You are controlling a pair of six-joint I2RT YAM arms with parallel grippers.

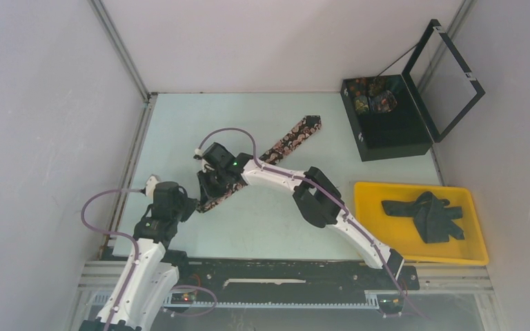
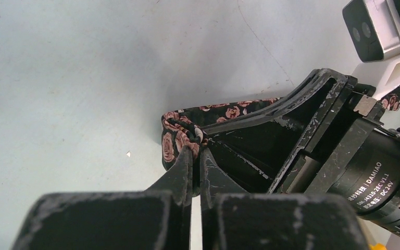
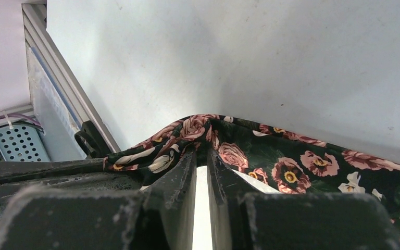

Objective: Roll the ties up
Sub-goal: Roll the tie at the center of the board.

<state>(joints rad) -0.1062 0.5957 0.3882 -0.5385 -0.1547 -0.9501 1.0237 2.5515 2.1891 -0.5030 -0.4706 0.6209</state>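
Observation:
A black tie with pink flowers point(image 1: 291, 138) lies diagonally across the table, its wide end at the far right. My left gripper point(image 1: 194, 205) is shut on the tie's near narrow end, which shows in the left wrist view point(image 2: 173, 136). My right gripper point(image 1: 215, 185) is shut on the same tie a little farther along; the cloth point(image 3: 271, 156) bunches up at its fingertips point(image 3: 187, 161) in the right wrist view. The two grippers stand side by side, almost touching. A dark plain tie point(image 1: 428, 215) lies crumpled in the yellow tray point(image 1: 414, 256).
A black box point(image 1: 386, 134) with its lid open stands at the back right and holds rolled patterned ties point(image 1: 373, 96). The yellow tray sits at the near right. White walls close in the table's left, back and right.

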